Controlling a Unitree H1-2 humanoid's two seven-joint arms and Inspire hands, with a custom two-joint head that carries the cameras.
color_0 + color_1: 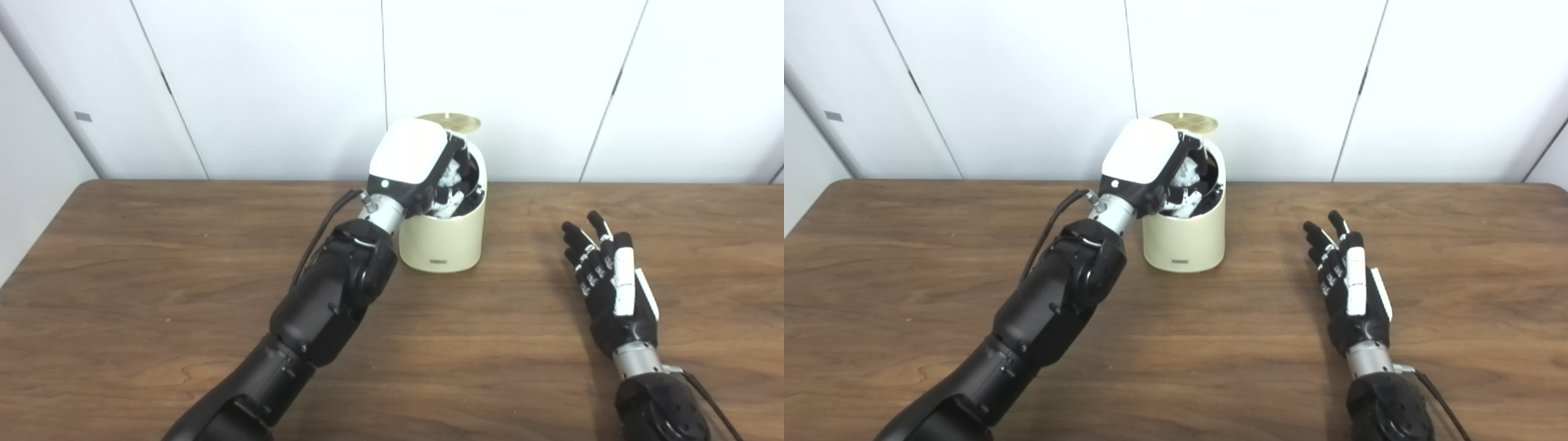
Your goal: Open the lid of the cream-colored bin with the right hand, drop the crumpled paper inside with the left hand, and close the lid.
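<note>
Bin is seen at the far middle of the table, cream-colored, with its gold lid tipped up and open behind the mouth. The left robot hand is placed over the bin's mouth, fingers reaching down inside. White crumpled paper is glimpsed among those fingers, at the rim or just below it. The paper is still gripped, not yet let go; the fingers are tangled with it in both views.

The right robot hand is laid near the table well to the right of the bin, fingers spread and straight, nothing held (clearly idle).

Step in hand is judged to be the drop: lid is up, paper is at the opening. Next, the left fingers would need to be spread so the paper falls, then the left robot hand must be lifted clear of the rim before the lid can be brought down. The lid stands behind the left robot hand, so closing is blocked until that is done.

Right eye view shows more of the bin's dark inside and the paper lump. In the left eye view the white back of the left robot hand covers more of the opening.
</note>
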